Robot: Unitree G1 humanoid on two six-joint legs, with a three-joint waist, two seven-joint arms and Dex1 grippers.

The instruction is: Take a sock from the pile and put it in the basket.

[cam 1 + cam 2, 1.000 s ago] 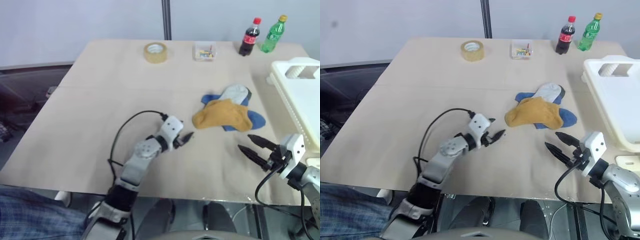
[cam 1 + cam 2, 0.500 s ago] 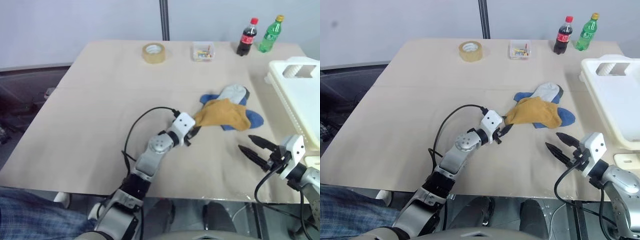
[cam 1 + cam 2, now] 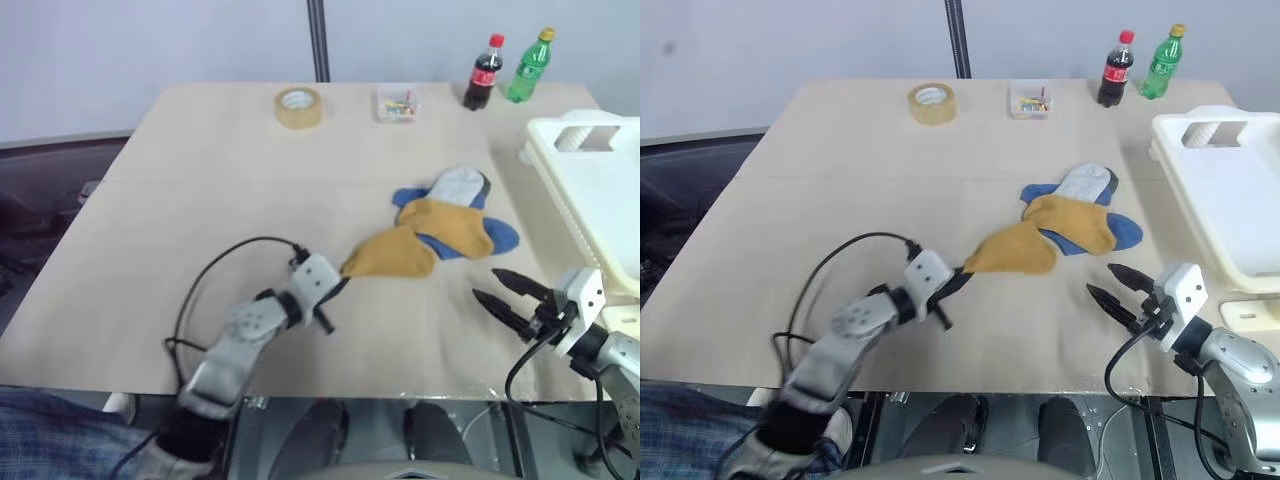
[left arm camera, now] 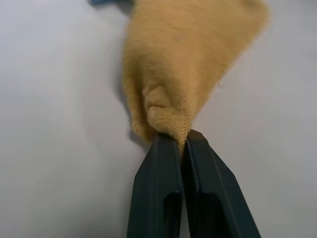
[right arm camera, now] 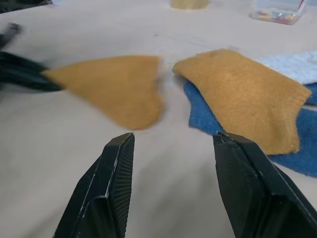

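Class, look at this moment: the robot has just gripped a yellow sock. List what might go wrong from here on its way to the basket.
1. The left gripper pinches only a small fold at the edge of the mustard sock, so it might slip out when lifted.
2. The basket stands at the table's far right, beyond the open right gripper; carrying the sock across may bring the arms close.
3. A second mustard sock lies right beside it and might be dragged along.

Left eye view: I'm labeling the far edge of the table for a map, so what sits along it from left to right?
tape roll → small clear box → cola bottle → green bottle
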